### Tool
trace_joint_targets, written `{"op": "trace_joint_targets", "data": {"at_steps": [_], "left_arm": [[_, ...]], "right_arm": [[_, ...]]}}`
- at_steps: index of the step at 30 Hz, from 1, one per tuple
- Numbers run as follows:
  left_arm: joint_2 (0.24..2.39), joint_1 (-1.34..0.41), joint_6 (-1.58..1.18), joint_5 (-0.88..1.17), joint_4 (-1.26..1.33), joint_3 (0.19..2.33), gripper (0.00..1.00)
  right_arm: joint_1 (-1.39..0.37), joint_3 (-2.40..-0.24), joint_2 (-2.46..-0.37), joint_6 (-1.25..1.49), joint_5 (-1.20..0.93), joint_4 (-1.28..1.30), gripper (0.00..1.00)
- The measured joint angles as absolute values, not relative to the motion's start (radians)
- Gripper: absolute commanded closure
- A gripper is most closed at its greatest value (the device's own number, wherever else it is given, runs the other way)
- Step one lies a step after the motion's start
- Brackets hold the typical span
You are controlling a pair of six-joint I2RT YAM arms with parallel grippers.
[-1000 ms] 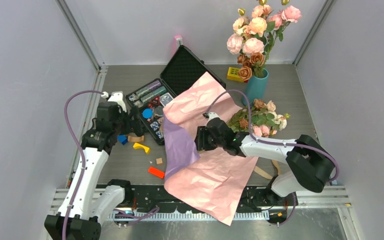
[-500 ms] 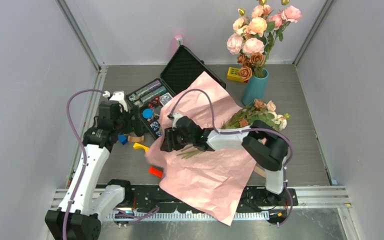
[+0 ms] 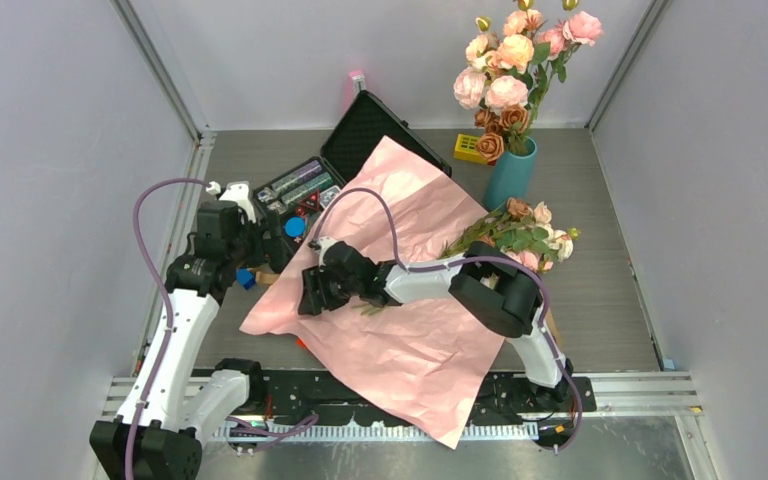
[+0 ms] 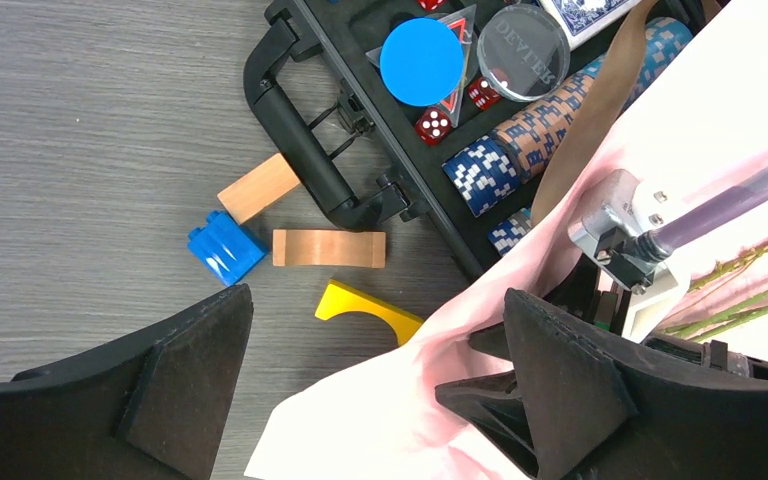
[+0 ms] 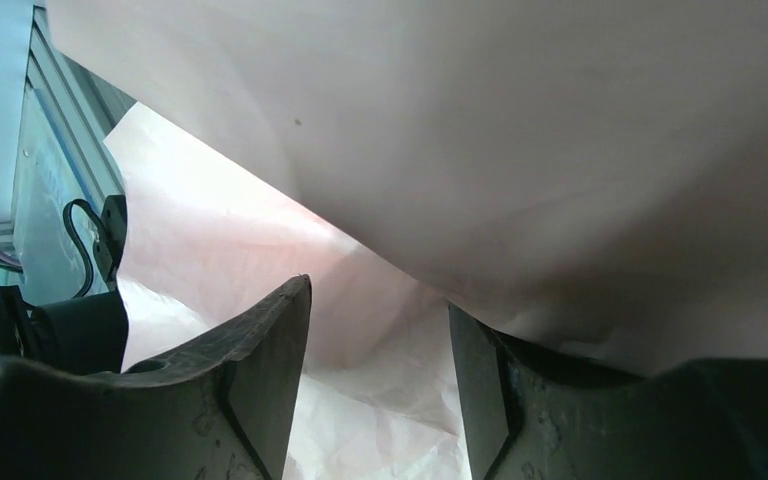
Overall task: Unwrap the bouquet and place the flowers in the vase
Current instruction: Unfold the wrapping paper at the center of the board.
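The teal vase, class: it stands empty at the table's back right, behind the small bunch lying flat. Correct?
Not empty: the top view shows the vase holding a big bunch of roses. It does stand back right, behind the small bunch lying flat.

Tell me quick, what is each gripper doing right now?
Left gripper: open, holding nothing.
Right gripper: open, up against the pink paper, nothing seen pinched.

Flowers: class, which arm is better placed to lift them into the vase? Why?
Right, likely: the right gripper sits over the pink paper beside the stems of the flowers; the left gripper hovers open above toy blocks, farther off.
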State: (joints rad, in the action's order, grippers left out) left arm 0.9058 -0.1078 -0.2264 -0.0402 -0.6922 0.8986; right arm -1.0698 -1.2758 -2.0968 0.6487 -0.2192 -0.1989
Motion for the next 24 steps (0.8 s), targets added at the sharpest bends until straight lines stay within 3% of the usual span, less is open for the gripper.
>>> {"op": "trace_joint_targets", "data": {"at_steps": [12, 24], "left_arm": [[0.899, -0.108, -0.226, -0.04, -0.691, 0.895, 0.0], [0.898, -0.108, -0.222, -0.041, -0.69, 0.893, 0.0]], "right_arm": [[-1.065, -1.303, -2.039, 0.585, -0.175, -0.093, 0.26], [-1.03, -1.183, -1.613, 0.517, -0.076, 0.055, 0.2]]}}
